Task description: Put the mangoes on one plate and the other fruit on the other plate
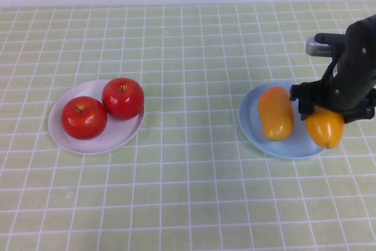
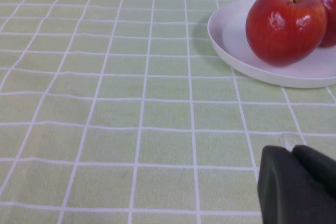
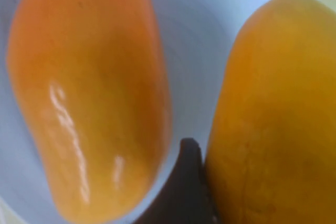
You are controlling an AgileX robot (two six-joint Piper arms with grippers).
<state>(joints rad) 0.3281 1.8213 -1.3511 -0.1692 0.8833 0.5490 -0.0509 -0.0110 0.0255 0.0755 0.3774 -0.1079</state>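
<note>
Two red apples [image 1: 84,117] [image 1: 123,98] rest on the white plate [image 1: 126,130] at the left. One mango [image 1: 276,113] lies on the light blue plate [image 1: 249,113] at the right. The second mango [image 1: 325,127] hangs over that plate's right rim, with my right gripper [image 1: 323,114] open around it from above. In the right wrist view a dark finger [image 3: 190,182] presses against this mango [image 3: 278,108], beside the lying mango [image 3: 89,93] and the blue plate [image 3: 194,51]. My left gripper [image 2: 291,150] is shut and empty, low over the cloth near the white plate [image 2: 236,35] and an apple [image 2: 286,24].
A green checked cloth [image 1: 188,192] covers the table. The right arm's dark body [image 1: 352,69] rises over the table's right edge. The left arm is outside the high view.
</note>
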